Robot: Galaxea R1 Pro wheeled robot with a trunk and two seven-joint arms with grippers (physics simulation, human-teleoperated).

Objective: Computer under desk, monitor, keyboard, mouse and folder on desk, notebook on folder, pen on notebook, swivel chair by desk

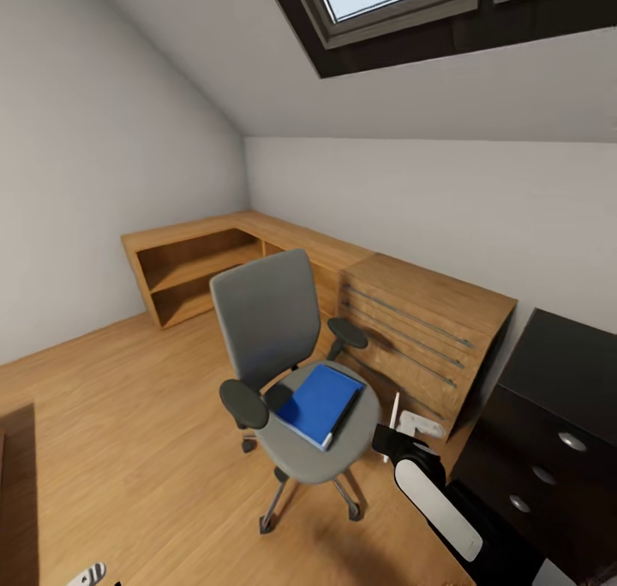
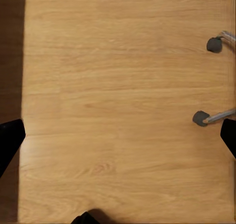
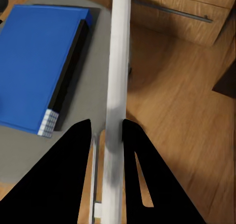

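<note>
Thin white stick-like pen (image 3: pixel 118 86) clenched in the right pincer (image 3: pixel 107 135), beside the grey-upholstered swivel chair (image 1: pixel 266 329).
Flat bright blue folder (image 1: pixel 319 402) lies on its seat, above pale wooden floor (image 2: pixel 123 86); the left pincer's grip cannot be told.

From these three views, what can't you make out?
- Dark chest of drawers: head view, cut off by the right edge; its top is partly out of sight.
- Left gripper: left wrist view, fingertips clipped at both edges.
- Pen: right wrist view, its far end runs off the frame, its near end sits between the fingers.
- Folder: contents hidden by its cover.
</note>
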